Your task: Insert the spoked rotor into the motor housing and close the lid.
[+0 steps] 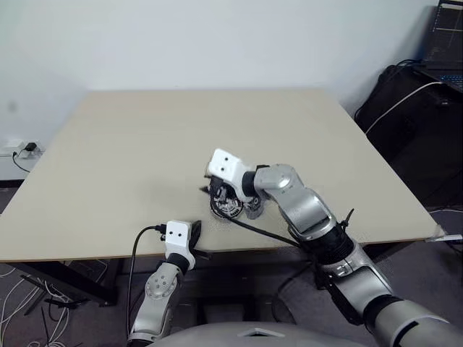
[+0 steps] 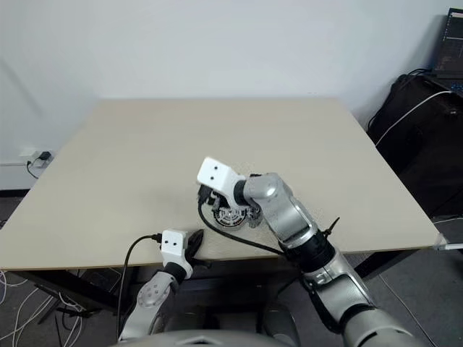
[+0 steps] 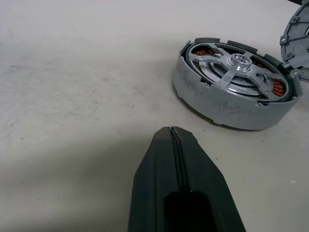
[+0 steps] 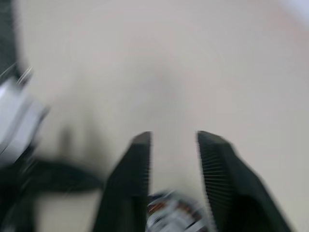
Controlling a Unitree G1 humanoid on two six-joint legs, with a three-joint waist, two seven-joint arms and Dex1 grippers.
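Motor housing (image 3: 231,94) — on the table (image 1: 145,144), near its front edge; spoked rotor (image 3: 236,70) seated inside over copper windings. Lid (image 3: 295,36) just beside, at the housing's 2 o'clock. Right gripper (image 4: 174,145) above the housing, fingers parted, empty. Left gripper (image 3: 171,140) at the housing's 8 o'clock — fingers pressed together, empty.

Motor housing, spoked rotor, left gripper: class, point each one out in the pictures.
motor housing (image 3: 219,104): left wrist view, grey outer wall.
spoked rotor (image 3: 237,60): left wrist view, central hub.
left gripper (image 3: 172,133): left wrist view, closed fingertips.
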